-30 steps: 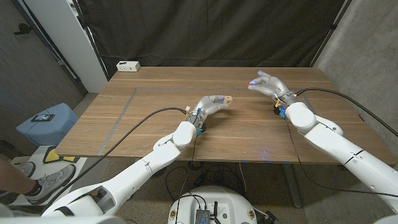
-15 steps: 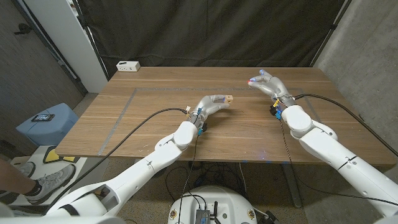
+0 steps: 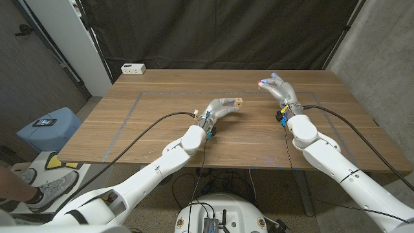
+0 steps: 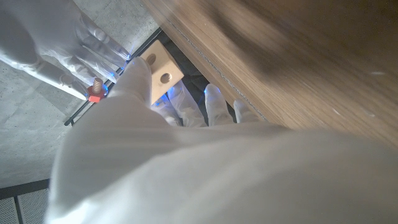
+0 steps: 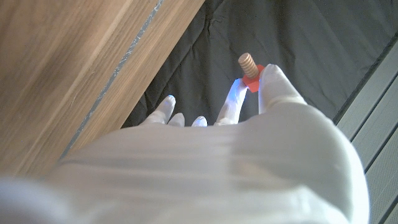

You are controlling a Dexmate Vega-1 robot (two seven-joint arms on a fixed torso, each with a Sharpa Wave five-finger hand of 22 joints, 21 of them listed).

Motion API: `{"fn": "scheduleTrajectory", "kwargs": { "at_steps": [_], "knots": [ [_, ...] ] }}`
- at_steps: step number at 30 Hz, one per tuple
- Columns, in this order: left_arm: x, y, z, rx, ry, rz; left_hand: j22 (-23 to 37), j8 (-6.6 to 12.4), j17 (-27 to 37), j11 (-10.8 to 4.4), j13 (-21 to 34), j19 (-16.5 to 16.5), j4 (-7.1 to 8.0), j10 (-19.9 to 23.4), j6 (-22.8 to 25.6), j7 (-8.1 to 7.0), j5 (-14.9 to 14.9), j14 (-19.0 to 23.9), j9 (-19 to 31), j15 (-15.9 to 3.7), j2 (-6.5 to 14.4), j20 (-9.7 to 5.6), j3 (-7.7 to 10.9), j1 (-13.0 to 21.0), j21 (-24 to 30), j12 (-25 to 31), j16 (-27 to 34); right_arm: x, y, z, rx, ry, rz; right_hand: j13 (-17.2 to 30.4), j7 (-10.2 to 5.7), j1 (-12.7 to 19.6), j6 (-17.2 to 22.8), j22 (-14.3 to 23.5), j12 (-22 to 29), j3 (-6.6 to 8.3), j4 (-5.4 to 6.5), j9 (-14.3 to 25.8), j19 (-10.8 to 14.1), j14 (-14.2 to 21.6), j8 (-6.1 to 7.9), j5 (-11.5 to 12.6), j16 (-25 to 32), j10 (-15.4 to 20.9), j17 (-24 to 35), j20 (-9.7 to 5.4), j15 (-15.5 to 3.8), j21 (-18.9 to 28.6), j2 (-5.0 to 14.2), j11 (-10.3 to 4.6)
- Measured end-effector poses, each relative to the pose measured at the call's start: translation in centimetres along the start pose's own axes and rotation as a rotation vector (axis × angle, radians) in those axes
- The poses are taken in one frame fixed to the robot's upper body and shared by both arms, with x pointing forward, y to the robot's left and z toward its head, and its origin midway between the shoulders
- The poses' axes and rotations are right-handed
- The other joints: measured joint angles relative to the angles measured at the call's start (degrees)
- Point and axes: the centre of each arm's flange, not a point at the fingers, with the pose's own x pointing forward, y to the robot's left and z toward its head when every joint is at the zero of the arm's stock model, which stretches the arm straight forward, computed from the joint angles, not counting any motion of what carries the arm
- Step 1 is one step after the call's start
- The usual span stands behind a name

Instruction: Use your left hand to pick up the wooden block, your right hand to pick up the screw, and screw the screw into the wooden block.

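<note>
Wooden surface (image 3: 162, 116) mid-frame, black curtain (image 3: 213, 32) behind, white box (image 3: 134, 68) upper left, left hand (image 3: 222, 107) gripping block (image 3: 237, 102), right hand (image 3: 279, 90) pinching screw (image 3: 261, 83)

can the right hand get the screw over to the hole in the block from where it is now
Probably yes. The right robot hand pinches the screw, the left robot hand holds the wooden block with its hole uncovered, and only bare table lies between them.

Even soft light, wrist views blurred up close, dark backdrop
</note>
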Motion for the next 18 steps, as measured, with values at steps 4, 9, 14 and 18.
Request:
{"fn": "scheduleTrajectory", "kwargs": {
  "at_steps": [4, 9, 14, 18],
  "knots": [
    [0.1, 0.0, -0.1, -0.007, 0.002, -0.001, 0.00, -0.01, 0.00, 0.00, 0.00, 0.00, 0.18, 0.00, 0.00, 0.00, 0.00, 0.00, 0.00, 0.00, 0.02, 0.00, -0.30, -0.02, 0.00, 0.00, 0.00, -0.2, 0.6, -0.2, 0.044, -0.004, -0.016, 0.00, 0.22, 0.00, -0.22, 0.00, -0.25, 0.00, 0.00, 0.00, 0.32, 0.00, 0.00, 0.00, 0.00, 0.00, 0.00, -0.32, 0.00, 0.00, 0.00, 0.00],
    [0.4, 0.0, -0.1, -0.014, 0.001, -0.009, 0.00, -0.06, 0.00, 0.00, 0.00, 0.00, 0.17, 0.00, 0.00, 0.00, 0.00, 0.00, -0.01, 0.00, 0.04, 0.00, -0.31, -0.04, 0.00, 0.00, 0.00, -0.4, 1.5, -0.6, 0.086, 0.000, -0.032, 0.00, 0.08, 0.00, -0.36, 0.00, -0.25, -0.23, -0.23, 0.14, 0.30, 0.00, 0.00, 0.00, 0.00, 0.00, 0.00, -0.31, 0.00, 0.00, 0.00, 0.00],
    [0.6, -0.1, -0.2, -0.019, 0.000, -0.019, 0.00, -0.18, 0.00, 0.00, -0.01, 0.00, 0.16, 0.00, -0.08, 0.06, 0.00, 0.00, -0.02, 0.00, 0.26, 0.00, -0.32, -0.27, 0.00, 0.00, 0.00, -0.6, 2.2, -1.0, 0.121, 0.002, -0.049, 0.00, 0.00, 0.24, -0.45, 0.00, -0.46, -0.23, -0.23, 0.27, 0.30, -0.22, 0.22, 0.00, 0.00, -0.28, 0.00, -0.30, 0.21, 0.00, 0.24, 0.19],
    [0.8, -0.1, -0.2, -0.021, 0.001, -0.026, 0.00, -0.24, 0.00, 0.00, -0.01, 0.00, 0.13, 0.00, 0.12, -0.15, 0.00, 0.00, -0.05, 0.00, 0.41, 0.00, -0.34, -0.42, 0.00, -0.44, 0.00, -0.7, 2.6, -1.1, 0.148, -0.007, -0.064, 0.00, 0.00, 0.46, -0.44, 0.00, -0.46, -0.23, -0.24, 0.27, 0.30, -0.36, 0.43, 0.00, 0.00, -0.77, 0.01, -0.30, 0.07, 0.00, 0.46, -0.14]
  ]
}}
